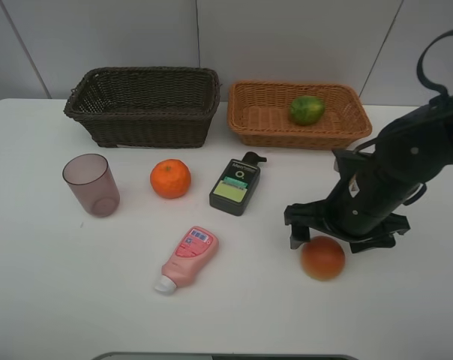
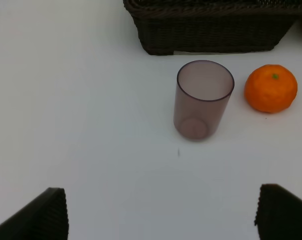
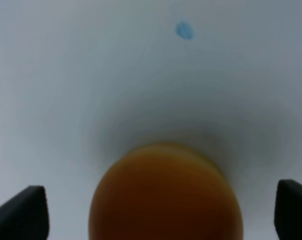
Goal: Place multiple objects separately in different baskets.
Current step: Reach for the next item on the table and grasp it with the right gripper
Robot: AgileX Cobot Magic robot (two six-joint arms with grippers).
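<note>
Two baskets sat along the far edge of the white table (image 1: 46,300): one dark brown basket (image 1: 144,126) left of centre, one light tan basket (image 1: 286,139) right of centre. Six objects in all. One green lime (image 1: 307,109) lay inside the tan basket. The other five were on the table: one purple cup (image 1: 91,185) upright at left, one orange (image 1: 170,178) to its right, one dark bottle (image 1: 236,185) lying flat right of the orange, one pink tube (image 1: 187,257) lying nearer with its white cap toward the near edge, and one red-orange peach (image 1: 322,257) near right.

Two claws. The right gripper (image 1: 336,234) hung low over the peach, released, with the fruit between its spread tips. Only the right wrist view showed clear gaps on both sides of the peach; the fruit was blurred there. That view alone also caught a small blue speck (image 3: 184,30) on the table.

The left gripper (image 2: 161,212) appeared only in the left wrist view, released, tips wide apart above bare table, well short of the cup. That view also took in the orange and the dark basket's wall. The lime in the tan basket showed only in the high view.
</note>
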